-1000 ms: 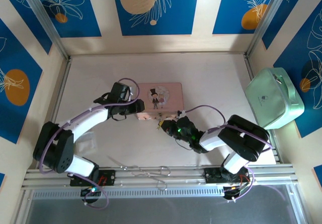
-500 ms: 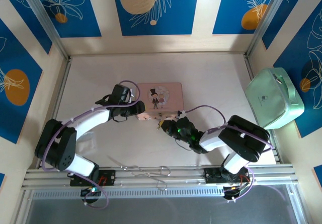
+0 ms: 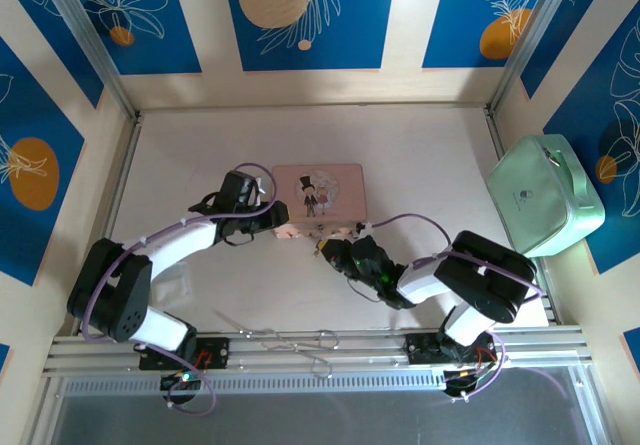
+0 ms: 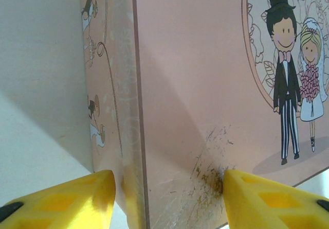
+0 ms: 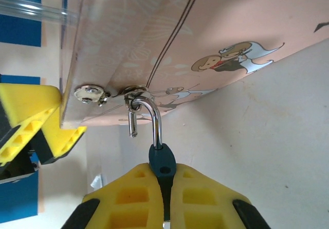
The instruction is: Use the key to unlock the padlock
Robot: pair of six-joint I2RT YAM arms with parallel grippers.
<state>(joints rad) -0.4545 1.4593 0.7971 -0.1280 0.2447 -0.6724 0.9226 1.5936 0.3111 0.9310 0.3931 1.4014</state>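
The pink box (image 3: 335, 190) lies mid-table. The small teal padlock (image 5: 162, 159) hangs at its front hasp. Its metal shackle (image 5: 157, 118) is hooked through the hasp ring, with one end standing free of the body. My right gripper (image 5: 163, 170) is shut on the padlock body, just in front of the box (image 5: 205, 28); from above it sits at the box's front edge (image 3: 335, 250). My left gripper (image 4: 167, 188) straddles the box's front-left corner (image 4: 205, 59), one finger on the lid and one against the side wall; from above it is here (image 3: 278, 223). The key is hidden.
A mint-green case (image 3: 545, 195) stands at the right edge. A crumpled clear bag (image 3: 175, 280) lies by the left arm. A thin metal tool (image 3: 290, 343) rests on the near rail. A yellow finger (image 5: 31, 121) of the left gripper shows beside the hasp.
My left gripper has narrowed a little on the box corner and its wrist has shifted slightly. The right gripper has barely moved with the padlock.
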